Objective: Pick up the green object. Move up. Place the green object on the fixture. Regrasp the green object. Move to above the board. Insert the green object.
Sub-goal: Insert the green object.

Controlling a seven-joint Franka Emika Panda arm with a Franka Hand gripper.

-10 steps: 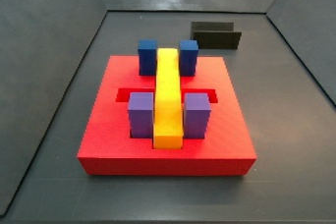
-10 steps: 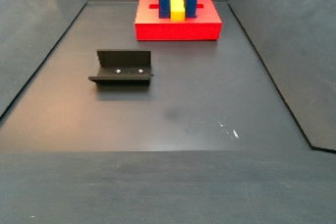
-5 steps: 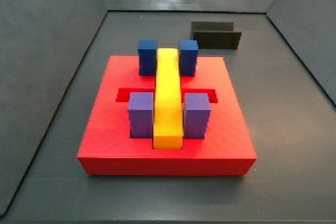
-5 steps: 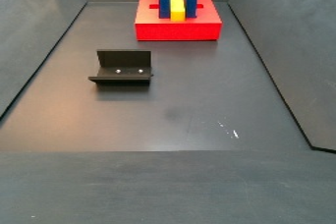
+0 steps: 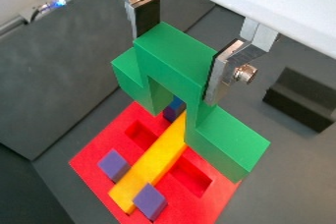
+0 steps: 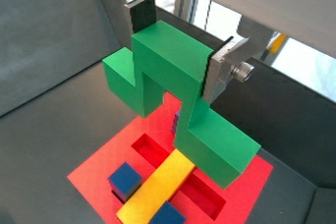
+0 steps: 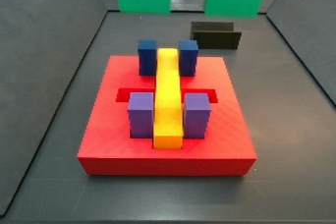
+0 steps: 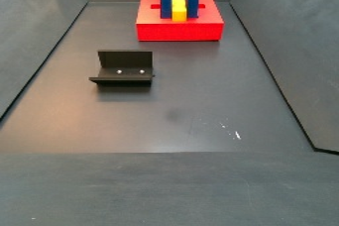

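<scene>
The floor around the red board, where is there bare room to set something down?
Widest bare floor lies between the fixture and the near wall. The board is crowded with the yellow bar and blue and purple blocks. The gripper holds the green object above it.

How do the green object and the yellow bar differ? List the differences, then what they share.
Support: the green object is held above the board, clamped by the fingers of the gripper; the yellow bar sits on the board.
Shape: the green object is notched like a bridge; the yellow bar is a plain long bar.
Neighbours: the yellow bar lies between blue blocks and purple blocks; the green object touches only the fingers.
Shared: both are solid-coloured blocky pieces.
</scene>
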